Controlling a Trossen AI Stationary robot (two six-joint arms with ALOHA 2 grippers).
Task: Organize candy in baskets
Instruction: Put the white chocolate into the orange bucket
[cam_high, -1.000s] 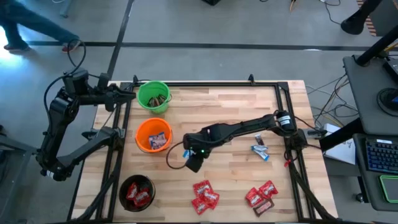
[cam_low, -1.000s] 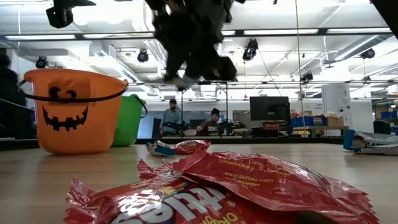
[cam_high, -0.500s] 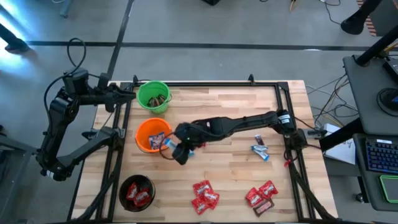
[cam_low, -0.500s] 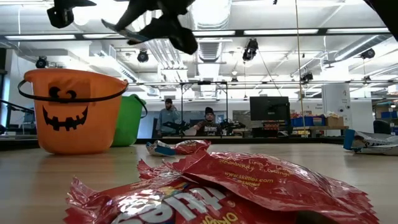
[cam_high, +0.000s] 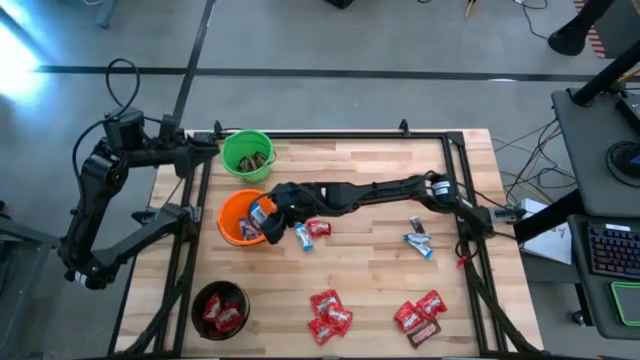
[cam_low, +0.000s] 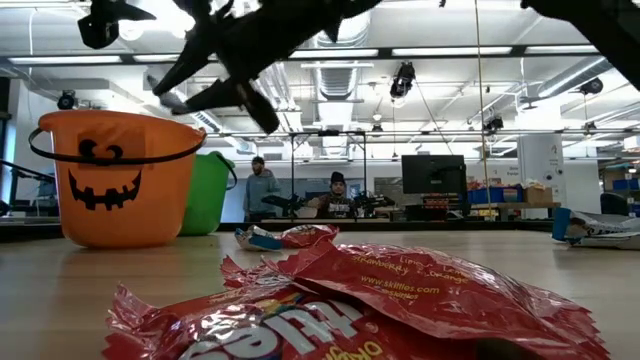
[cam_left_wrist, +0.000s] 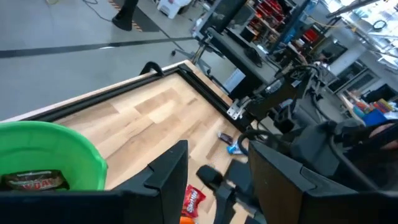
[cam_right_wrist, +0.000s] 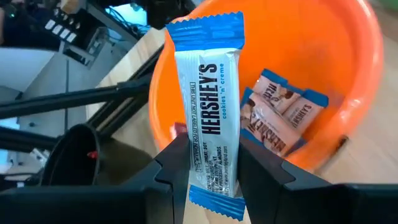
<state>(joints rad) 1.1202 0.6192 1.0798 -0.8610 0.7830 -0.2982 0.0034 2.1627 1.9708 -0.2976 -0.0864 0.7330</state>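
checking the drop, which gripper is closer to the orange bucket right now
Right. The right gripper is over the orange bucket, gripping a blue-and-white candy bar. The left gripper waits off by the green bucket.

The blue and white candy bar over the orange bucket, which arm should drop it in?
The right arm. Its gripper is shut on the blue-and-white candy bar, directly above the orange bucket. The left gripper is parked by the green bucket, holding nothing.
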